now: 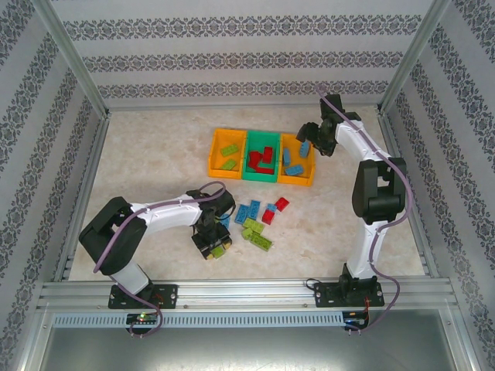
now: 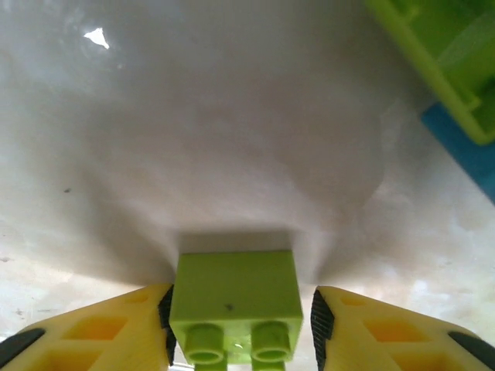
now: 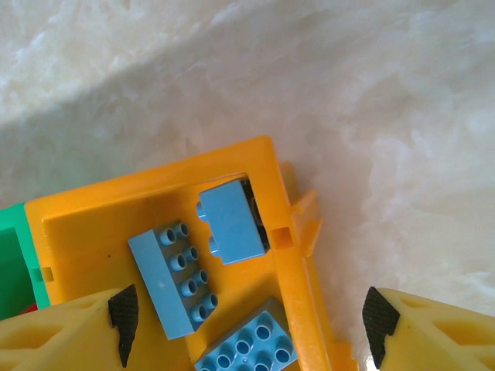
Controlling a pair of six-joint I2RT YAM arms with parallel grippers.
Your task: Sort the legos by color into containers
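Legos partly filled the containers; I saw several loose. Left fingers straddled a lime brick, grip unclear; right fingers hung wide, empty.

I'm looking into a lab test cell: bare aluminium framing boxes it in, printed backdrop walls stand beyond my left gripper, and a marble-look tabletop lies beneath it.

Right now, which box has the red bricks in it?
The green bin in the middle holds the red bricks. The left orange bin holds lime ones, the right orange bin blue ones.
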